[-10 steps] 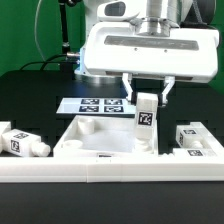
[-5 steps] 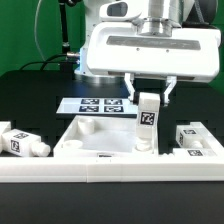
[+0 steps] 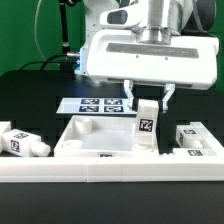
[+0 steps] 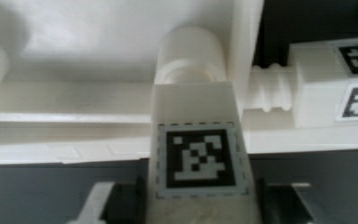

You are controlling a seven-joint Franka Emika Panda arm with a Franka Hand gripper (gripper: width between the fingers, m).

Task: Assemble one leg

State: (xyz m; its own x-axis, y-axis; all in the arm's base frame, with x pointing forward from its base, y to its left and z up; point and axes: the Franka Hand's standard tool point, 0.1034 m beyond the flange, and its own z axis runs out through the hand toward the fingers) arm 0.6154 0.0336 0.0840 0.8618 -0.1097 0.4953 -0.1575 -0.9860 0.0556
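Going by the exterior view, far on its left a loose leg (image 3: 22,143) lies on its side on the black table (image 3: 30,95), just beside the rim of the big white tray piece (image 3: 100,136). Behind the tray piece the marker board (image 3: 95,104) sits flat.

Right of the middle, the gripper (image 3: 147,98) hangs over the tray piece's right-hand corner with the leg (image 3: 147,125) between its jaws. The leg stands nearly upright with its tag facing the camera, and its foot is down inside the tray piece by the rim.

In the wrist view the fingers (image 4: 105,205) sit narrow, one on each side of the leg's top. Honestly I can't tell if they're actually pinching it or just flanking it.

Further right, a second loose leg (image 3: 196,138) lies outside the tray piece, close to its rim.
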